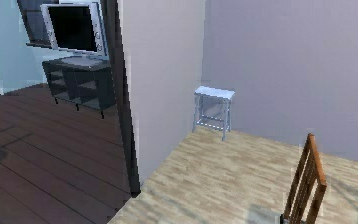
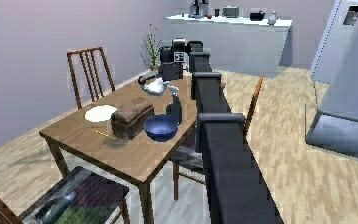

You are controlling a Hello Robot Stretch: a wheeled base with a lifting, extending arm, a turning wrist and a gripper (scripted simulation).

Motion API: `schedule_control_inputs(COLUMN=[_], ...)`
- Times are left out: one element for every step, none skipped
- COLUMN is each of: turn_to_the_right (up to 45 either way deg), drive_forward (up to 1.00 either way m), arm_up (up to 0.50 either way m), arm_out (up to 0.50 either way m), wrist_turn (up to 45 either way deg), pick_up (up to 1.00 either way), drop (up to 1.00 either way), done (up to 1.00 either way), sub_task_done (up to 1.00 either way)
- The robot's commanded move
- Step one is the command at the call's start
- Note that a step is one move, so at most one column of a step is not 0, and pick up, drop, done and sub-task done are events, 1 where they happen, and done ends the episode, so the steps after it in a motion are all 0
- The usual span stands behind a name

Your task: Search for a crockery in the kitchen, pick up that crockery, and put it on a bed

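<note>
Crockery seems found, not yet lifted or bedded: the round blue bowl sits on the brown wooden surface at centre-left, while the fingers lie above it, their state and load impossible to tell.

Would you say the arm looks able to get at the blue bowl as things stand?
Probably yes: the blue bowl sits uncovered on the table right beside the arm, though a brown loaf lies close by.
</note>
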Motion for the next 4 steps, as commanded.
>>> schedule_control_inputs(turn_to_the_right=[0.0,0.0,0.0,0.0], drive_forward=[0.0,0.0,0.0,0.0], arm_up=[-0.3,0.0,0.1,0.2], arm_out=[0.0,0.0,0.0,0.0], wrist_turn=[0.0,0.0,0.0,0.0], pick_up=[0.0,1.0,0.0,0.0], drop=[0.0,0.0,0.0,0.0], done=[0.0,0.0,0.0,0.0], sub_task_done=[0.0,0.0,0.0,0.0])
